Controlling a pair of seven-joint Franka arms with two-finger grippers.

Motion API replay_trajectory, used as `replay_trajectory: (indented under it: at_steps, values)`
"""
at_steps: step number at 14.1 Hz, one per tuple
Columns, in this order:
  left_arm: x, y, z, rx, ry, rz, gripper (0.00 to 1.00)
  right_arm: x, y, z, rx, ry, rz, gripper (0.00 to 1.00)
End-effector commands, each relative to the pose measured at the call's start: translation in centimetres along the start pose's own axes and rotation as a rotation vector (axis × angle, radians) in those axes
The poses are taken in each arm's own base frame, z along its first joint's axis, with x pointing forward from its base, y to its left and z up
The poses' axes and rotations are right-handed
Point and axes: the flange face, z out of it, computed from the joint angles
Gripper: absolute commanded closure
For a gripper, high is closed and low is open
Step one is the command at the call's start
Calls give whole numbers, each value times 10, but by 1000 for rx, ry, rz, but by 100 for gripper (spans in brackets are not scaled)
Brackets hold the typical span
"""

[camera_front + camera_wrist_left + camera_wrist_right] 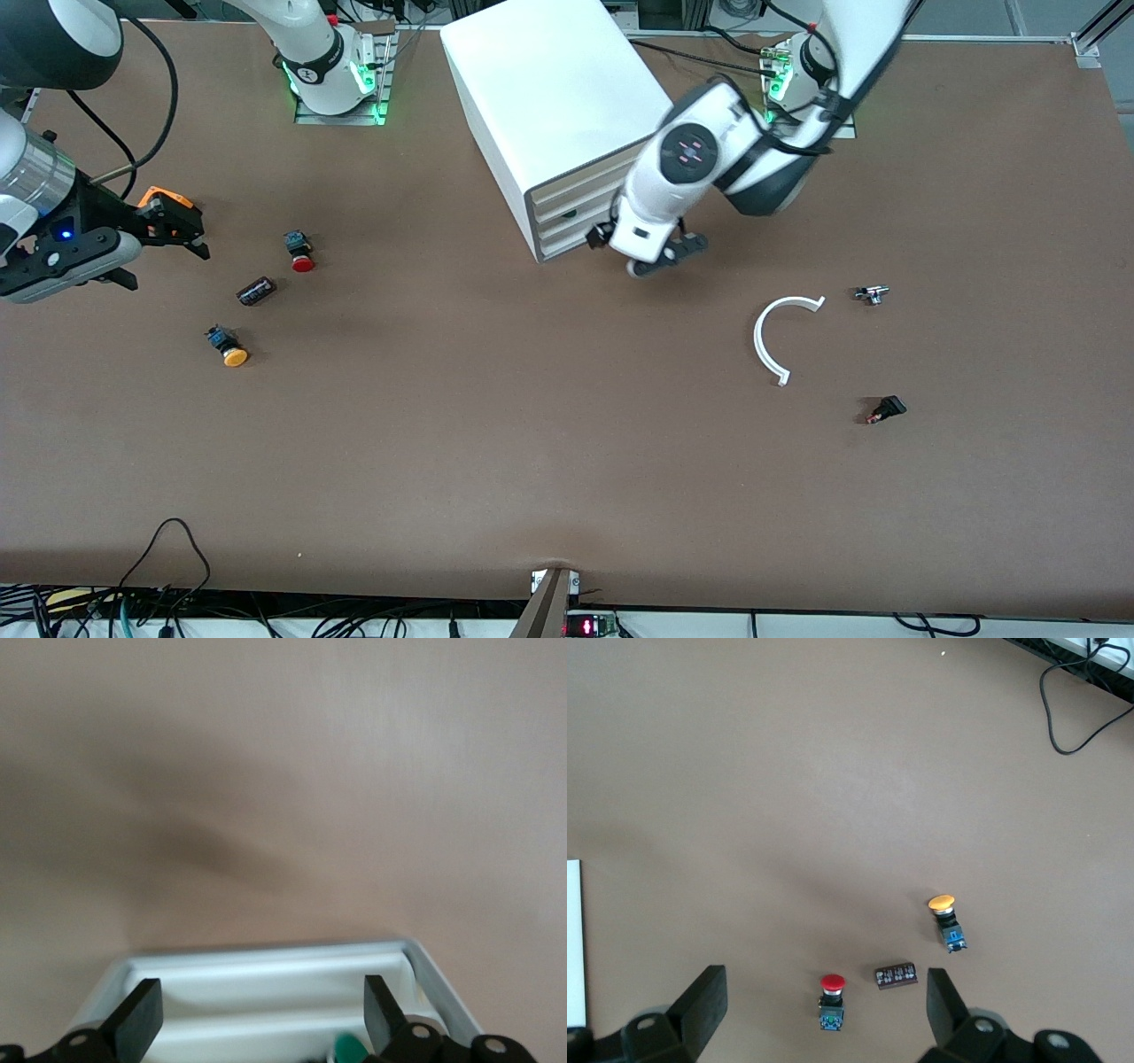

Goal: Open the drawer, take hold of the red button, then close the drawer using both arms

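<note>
The left tool [651,252] hung at the front of the white cabinet [549,97], its fingers [137,1014] spread wide and gripping nothing, with the rim of a drawer [266,957] just under them — whether that drawer was drawn out far enough could not be judged. The button [300,251] lay on its side on the counter [567,461] toward the right arm's end, well apart from the cabinet, red cap pointing toward the front camera. The right tool [168,232] hovered high above it, released as well — clearly the nearer arm. Its wrist view showed the button between the spread fingers [700,1001], so the grab probably called for a long descent.
</note>
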Motion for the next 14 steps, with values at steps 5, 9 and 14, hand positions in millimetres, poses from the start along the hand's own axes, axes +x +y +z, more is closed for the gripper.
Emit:
replay_trajectory:
  at_steps: [5,9,14]
  values:
    - [88,-88,-98,55,102,198,0,-33,14,-36,33,-17,45,0]
    - [124,-162,-162,106,96,307,0,-33,16,-38,22,-14,41,0]
    - [126,-225,-231,129,120,326,0,-34,17,-44,19,-8,46,0]
